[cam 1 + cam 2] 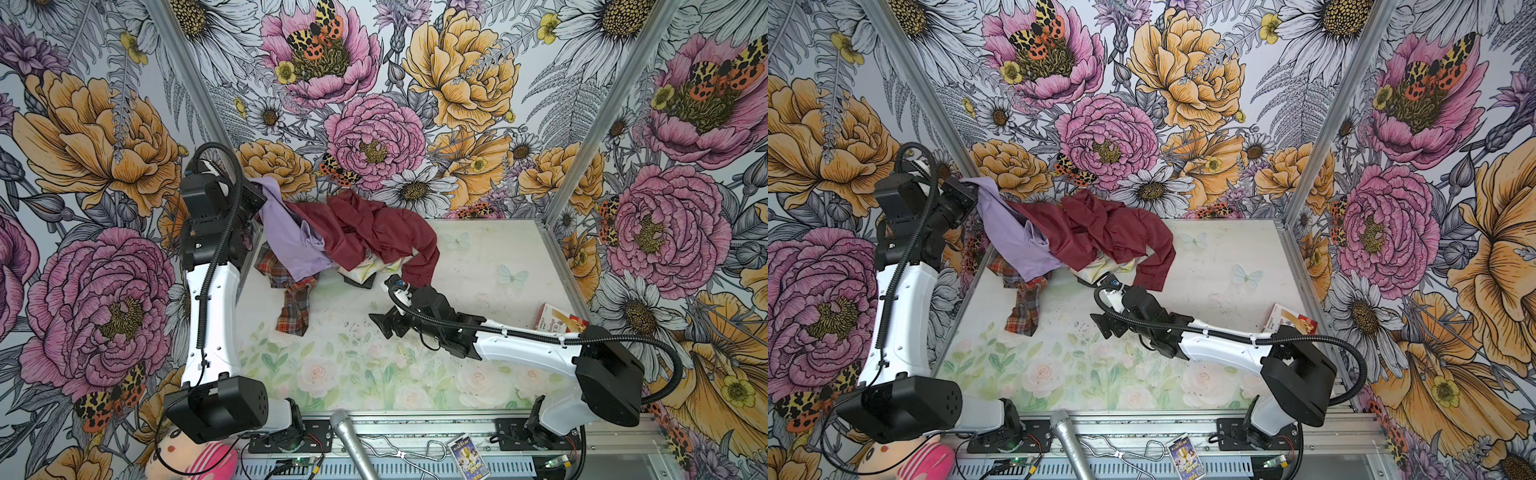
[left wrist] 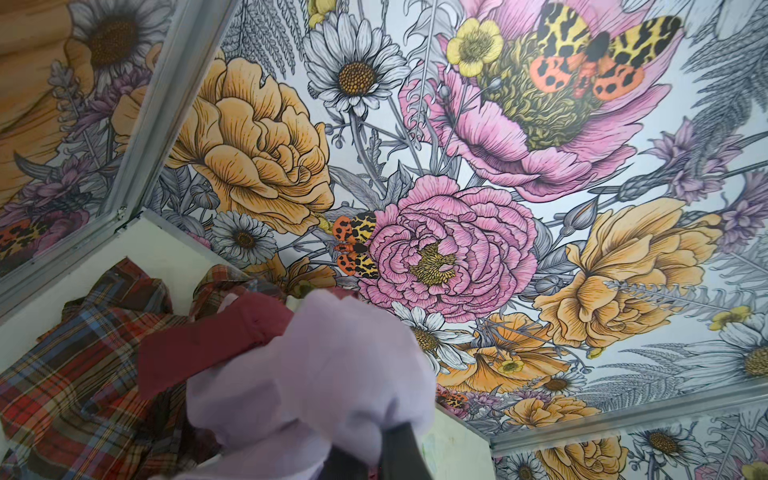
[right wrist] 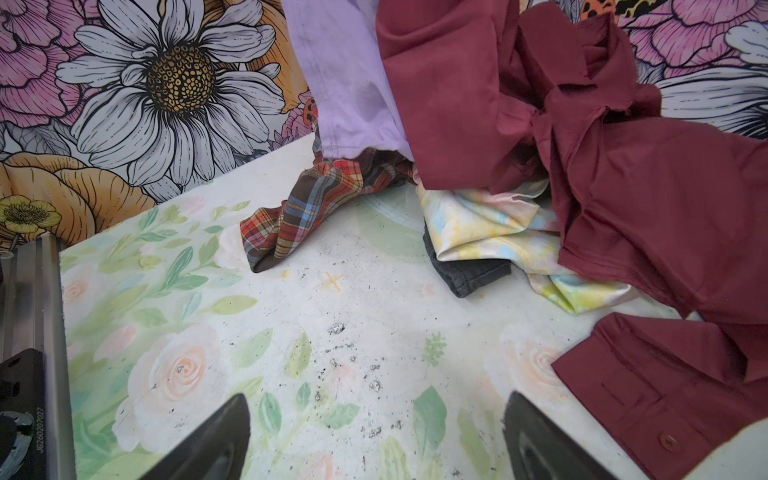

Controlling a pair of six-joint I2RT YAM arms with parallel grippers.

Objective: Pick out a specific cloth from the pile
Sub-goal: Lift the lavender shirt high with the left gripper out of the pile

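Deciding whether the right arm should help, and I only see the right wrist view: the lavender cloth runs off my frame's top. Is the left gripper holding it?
Observer: Yes. In both top views the left gripper is shut on the top corner of the lavender cloth, held up off the table.
Operator: Only the lavender?
Observer: Cannot tell. In the left wrist view a fold of the maroon shirt lies against the gripped bunch.
Operator: Anything beside my arm?
Observer: A red box lies by the table's right edge.
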